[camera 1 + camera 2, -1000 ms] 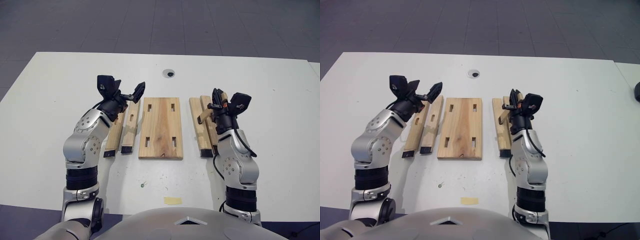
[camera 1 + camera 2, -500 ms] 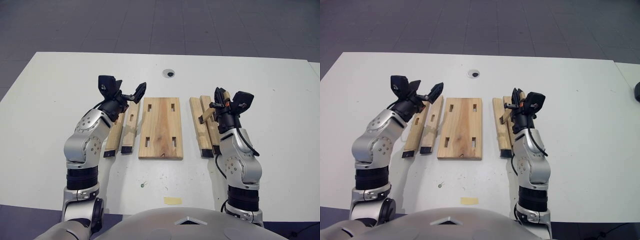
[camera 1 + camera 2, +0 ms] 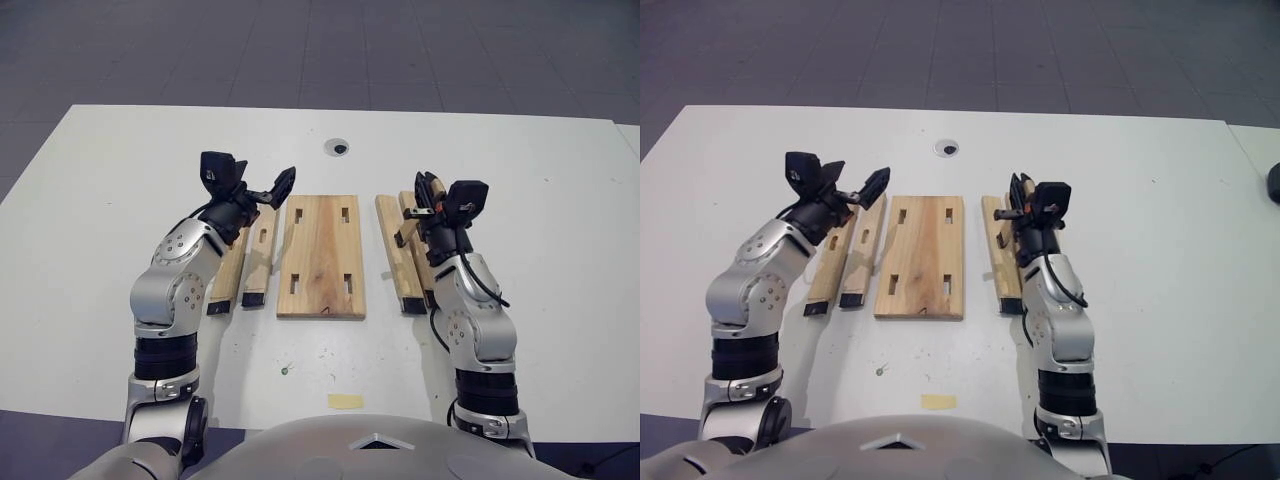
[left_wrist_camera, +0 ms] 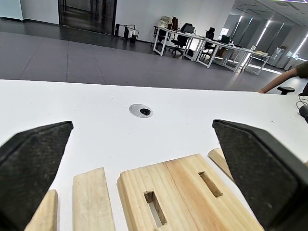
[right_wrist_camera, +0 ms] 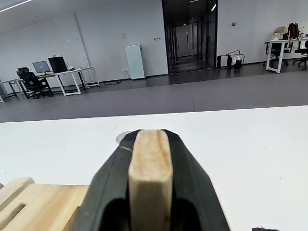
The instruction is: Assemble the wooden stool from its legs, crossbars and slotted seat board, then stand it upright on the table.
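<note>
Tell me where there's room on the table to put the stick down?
The stick fits where the table is bare: right of the right legs, left of the left legs, and beyond the seat board around the round hole. The middle is crowded with boards.

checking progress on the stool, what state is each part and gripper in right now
seat board, flat on the table, slots empty
left legs, lying flat, unattached
right legs, lying flat, unattached
crossbar, clamped in right gripper
left gripper, open, empty
right gripper, shut on crossbar
</note>
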